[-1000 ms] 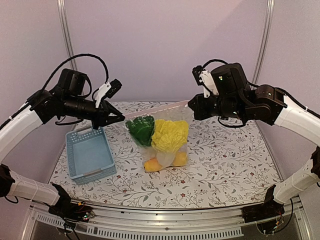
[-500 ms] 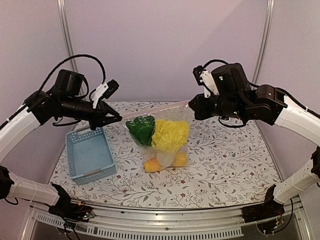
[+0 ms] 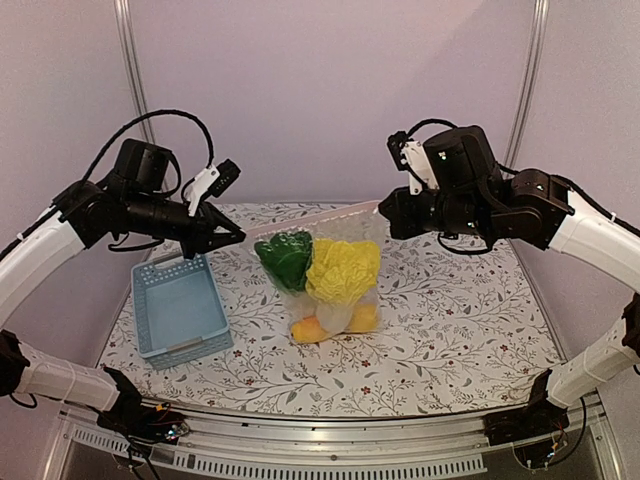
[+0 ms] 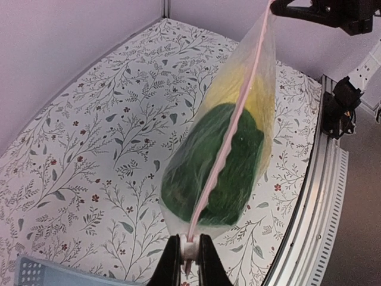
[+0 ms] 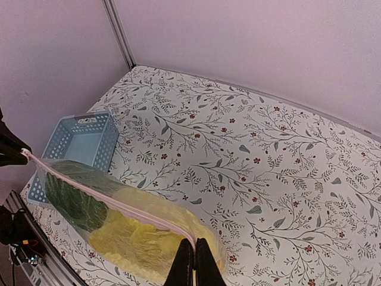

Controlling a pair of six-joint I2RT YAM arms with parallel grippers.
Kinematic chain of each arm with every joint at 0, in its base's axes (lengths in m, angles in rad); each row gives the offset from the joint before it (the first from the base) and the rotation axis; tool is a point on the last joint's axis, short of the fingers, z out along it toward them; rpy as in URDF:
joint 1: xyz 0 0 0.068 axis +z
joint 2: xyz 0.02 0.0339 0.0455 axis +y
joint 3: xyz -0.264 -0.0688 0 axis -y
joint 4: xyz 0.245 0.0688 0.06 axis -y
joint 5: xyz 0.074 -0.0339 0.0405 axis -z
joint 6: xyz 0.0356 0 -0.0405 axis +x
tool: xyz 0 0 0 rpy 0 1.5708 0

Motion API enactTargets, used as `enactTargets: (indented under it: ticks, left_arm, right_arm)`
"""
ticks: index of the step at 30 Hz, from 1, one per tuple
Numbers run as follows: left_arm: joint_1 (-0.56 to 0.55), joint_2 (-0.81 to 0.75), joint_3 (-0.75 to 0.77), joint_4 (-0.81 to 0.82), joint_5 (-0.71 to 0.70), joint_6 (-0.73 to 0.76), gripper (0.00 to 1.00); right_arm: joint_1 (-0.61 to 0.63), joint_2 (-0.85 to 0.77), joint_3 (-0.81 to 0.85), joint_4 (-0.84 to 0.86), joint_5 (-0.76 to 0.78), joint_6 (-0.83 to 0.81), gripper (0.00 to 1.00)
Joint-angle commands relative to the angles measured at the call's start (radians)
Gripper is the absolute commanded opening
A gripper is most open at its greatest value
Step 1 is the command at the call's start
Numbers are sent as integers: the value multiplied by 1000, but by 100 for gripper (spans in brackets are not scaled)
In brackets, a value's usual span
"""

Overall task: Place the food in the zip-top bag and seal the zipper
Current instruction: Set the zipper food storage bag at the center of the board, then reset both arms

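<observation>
**Holding filled bag by both top corners**

Zip-top bag is strung above the table. Left gripper is clamped on one end of the zipper, right gripper clamped on the other. Inside are bok choy, napa cabbage, and low down orange fruit and yellow fruit, both half hidden. Blue basket sits apart. Can't tell if the zipper is sealed.

Cut off at the edge
Light-blue slotted plastic basket left of the jaws; clear crinkly plastic bag beside the jaws.
</observation>
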Motion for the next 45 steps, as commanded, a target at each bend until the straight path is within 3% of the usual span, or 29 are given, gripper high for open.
enactTargets:
  ticks: [1, 3, 6, 10, 13, 14, 16, 17, 20, 24, 33, 45]
  left_arm:
    - [32, 36, -2, 43, 36, -66, 0]
    - [32, 59, -5, 84, 59, -91, 1]
    - [31, 102, 2, 114, 50, -127, 2]
    - [31, 156, 19, 117, 29, -160, 3]
    - [31, 175, 18, 135, 13, -189, 12]
    - [31, 176, 17, 147, 5, -202, 22]
    - [31, 170, 11, 177, -32, -229, 54]
    - [31, 165, 5, 193, -51, -242, 66]
    - [33, 138, -18, 252, -127, -281, 89]
    - [44, 108, -51, 308, -212, -347, 96]
    - [133, 70, -178, 430, -294, -450, 97]
    - [411, -14, -395, 555, -434, -518, 98]
  right_arm:
    - [-30, -25, 3, -7, 42, 10, 3]
    - [-29, -17, 10, -7, 20, 4, 20]
    - [-30, -18, 1, -1, 37, 3, 70]
    - [-30, -40, -22, 6, 78, 2, 96]
    - [-30, -58, -37, 9, 100, 3, 99]
    - [-30, -62, -42, 9, 111, 5, 99]
    - [-31, -71, -52, 8, 137, 10, 99]
    - [-33, -74, -59, 9, 144, 12, 99]
    - [-53, -85, -76, 10, 139, 31, 99]
    - [-75, -98, -101, 17, 123, 48, 99]
    - [-191, -99, -193, 69, -4, 77, 99]
    - [-600, -129, -504, 217, -176, 97, 99]
